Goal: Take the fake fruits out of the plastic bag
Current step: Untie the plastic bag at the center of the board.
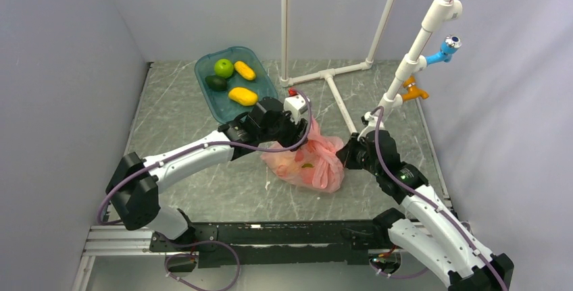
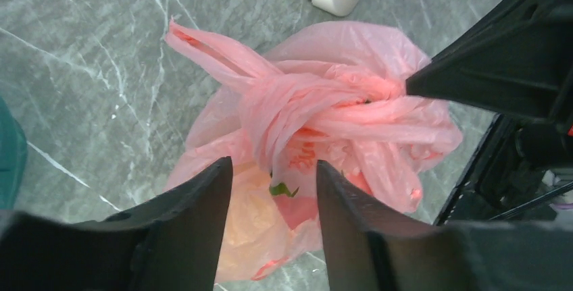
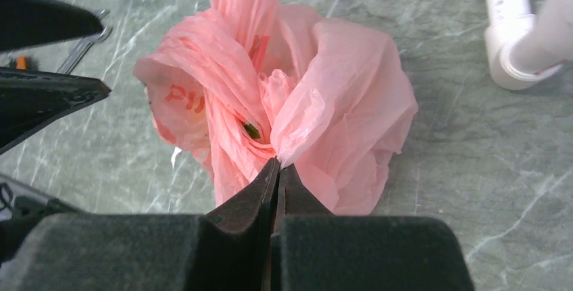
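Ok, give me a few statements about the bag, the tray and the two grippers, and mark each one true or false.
1. The right gripper is shut on the bag. True.
2. The left gripper is clamped shut. False: its jaws stand apart above the bag.
3. The bag lies in the tray. False: it lies on the table, outside the tray.
4. A green apple sits in the tray. True.
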Controlling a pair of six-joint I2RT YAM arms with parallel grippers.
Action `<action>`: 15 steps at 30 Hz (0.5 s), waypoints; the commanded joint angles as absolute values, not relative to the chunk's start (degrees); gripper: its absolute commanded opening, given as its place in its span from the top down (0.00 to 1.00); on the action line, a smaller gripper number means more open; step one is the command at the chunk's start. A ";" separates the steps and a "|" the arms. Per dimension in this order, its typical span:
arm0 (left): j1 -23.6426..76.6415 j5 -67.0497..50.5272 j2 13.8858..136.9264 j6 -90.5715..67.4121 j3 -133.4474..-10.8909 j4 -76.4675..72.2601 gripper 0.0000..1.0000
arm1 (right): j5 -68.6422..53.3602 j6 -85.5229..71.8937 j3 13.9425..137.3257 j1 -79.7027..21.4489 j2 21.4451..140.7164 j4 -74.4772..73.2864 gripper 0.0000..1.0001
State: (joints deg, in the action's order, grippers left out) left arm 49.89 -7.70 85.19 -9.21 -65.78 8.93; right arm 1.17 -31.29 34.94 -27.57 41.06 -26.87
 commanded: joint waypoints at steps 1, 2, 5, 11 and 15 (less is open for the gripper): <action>50.04 -10.75 84.08 -7.04 -65.64 5.06 0.33 | -5.98 -25.95 36.41 -27.63 40.82 -22.16 1.00; 50.32 -11.81 84.52 -5.93 -66.52 6.00 0.26 | -6.52 -25.85 36.41 -27.61 41.05 -21.73 1.00; 52.51 -10.51 86.71 -2.62 -69.45 9.33 0.12 | -9.29 -25.84 36.66 -27.66 42.33 -20.91 1.00; 54.60 -1.97 91.30 -0.70 -73.59 15.48 0.10 | -12.06 -25.90 35.81 -27.70 43.36 -18.87 1.00; 54.67 -2.29 92.37 -0.70 -74.17 15.92 0.11 | -13.25 -25.94 35.29 -27.76 43.07 -18.13 1.00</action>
